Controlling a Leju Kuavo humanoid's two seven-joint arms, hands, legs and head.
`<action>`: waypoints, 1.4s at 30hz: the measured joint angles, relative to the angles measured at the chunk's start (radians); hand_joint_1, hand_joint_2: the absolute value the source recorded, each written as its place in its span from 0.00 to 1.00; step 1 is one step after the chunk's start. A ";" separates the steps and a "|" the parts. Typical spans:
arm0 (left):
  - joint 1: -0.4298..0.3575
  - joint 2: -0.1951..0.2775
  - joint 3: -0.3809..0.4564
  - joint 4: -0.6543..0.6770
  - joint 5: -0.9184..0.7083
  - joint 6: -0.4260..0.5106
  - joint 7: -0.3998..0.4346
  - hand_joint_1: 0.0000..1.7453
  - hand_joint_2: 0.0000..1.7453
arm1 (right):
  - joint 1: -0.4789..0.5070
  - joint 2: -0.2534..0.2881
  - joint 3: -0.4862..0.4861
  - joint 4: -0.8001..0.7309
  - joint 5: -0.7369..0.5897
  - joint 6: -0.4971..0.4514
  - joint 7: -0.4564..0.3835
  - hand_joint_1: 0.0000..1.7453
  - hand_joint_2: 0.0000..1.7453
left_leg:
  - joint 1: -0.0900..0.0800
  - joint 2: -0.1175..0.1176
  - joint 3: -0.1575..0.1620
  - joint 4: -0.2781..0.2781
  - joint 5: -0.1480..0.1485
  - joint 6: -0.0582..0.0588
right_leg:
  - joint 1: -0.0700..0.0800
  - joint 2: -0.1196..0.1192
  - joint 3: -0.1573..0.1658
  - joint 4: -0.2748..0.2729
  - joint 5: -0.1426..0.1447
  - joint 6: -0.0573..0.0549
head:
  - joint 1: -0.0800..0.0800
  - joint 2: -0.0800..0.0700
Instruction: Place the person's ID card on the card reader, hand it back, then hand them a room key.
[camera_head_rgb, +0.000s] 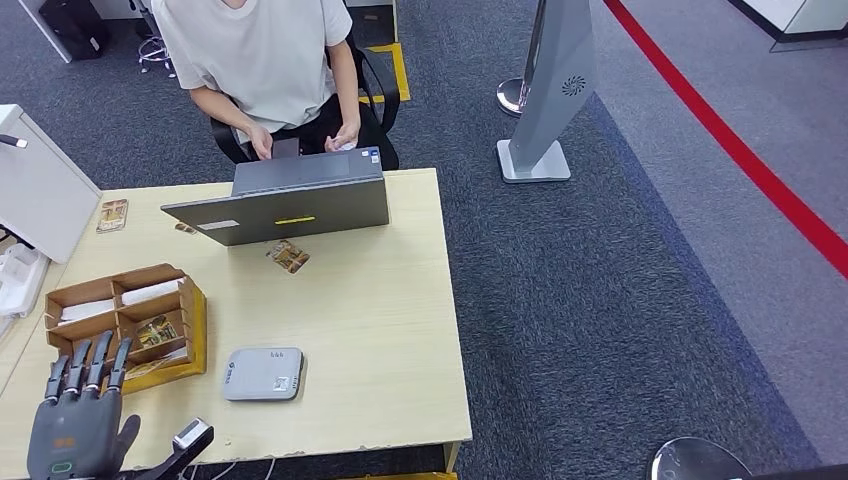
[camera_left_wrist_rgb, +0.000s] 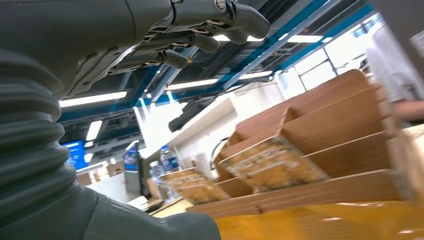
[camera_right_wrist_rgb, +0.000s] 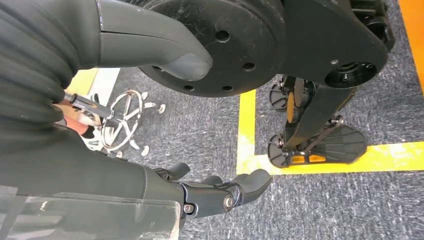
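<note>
A patterned card (camera_head_rgb: 288, 256) lies on the wooden table (camera_head_rgb: 400, 330) just in front of the grey laptop (camera_head_rgb: 290, 200). The grey card reader (camera_head_rgb: 262, 373) lies near the table's front edge. A wooden organizer (camera_head_rgb: 125, 320) at the left holds cards (camera_left_wrist_rgb: 270, 167) in its compartments. My left hand (camera_head_rgb: 80, 410) hovers at the organizer's front edge, its fingers (camera_left_wrist_rgb: 200, 35) spread and holding nothing. My right hand (camera_right_wrist_rgb: 220, 192) hangs beside my body over the floor, empty. The person (camera_head_rgb: 265, 50) sits behind the laptop with both hands near its far edge.
Another card (camera_head_rgb: 112, 215) lies at the table's back left, next to a white box (camera_head_rgb: 40, 190). A white tray (camera_head_rgb: 15, 280) sits off the left edge. A grey sign stand (camera_head_rgb: 545, 100) is on the carpet to the right.
</note>
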 joint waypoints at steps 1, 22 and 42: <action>0.002 0.001 0.007 0.005 0.000 0.002 0.005 0.00 1.00 | 0.000 0.000 0.001 0.000 -0.002 0.001 -0.002 0.00 1.00 | 0.000 0.000 0.000 0.000 0.000 0.000 | 0.000 0.000 0.000 0.000 0.000 0.000 | 0.000 0.000; -0.006 0.074 0.000 0.026 0.000 0.009 0.150 0.00 1.00 | -0.010 -0.002 0.006 0.000 -0.007 0.008 -0.034 0.00 1.00 | 0.000 0.000 0.000 0.000 0.000 0.000 | 0.000 0.000 0.000 0.000 0.000 0.000 | 0.000 0.000; -0.135 0.135 -0.161 0.032 0.000 -0.049 0.251 0.00 1.00 | -0.014 -0.002 0.021 -0.002 -0.009 0.007 -0.039 0.00 1.00 | 0.000 -0.001 0.000 0.000 0.000 0.000 | 0.000 -0.001 0.000 0.000 0.000 0.000 | 0.000 0.000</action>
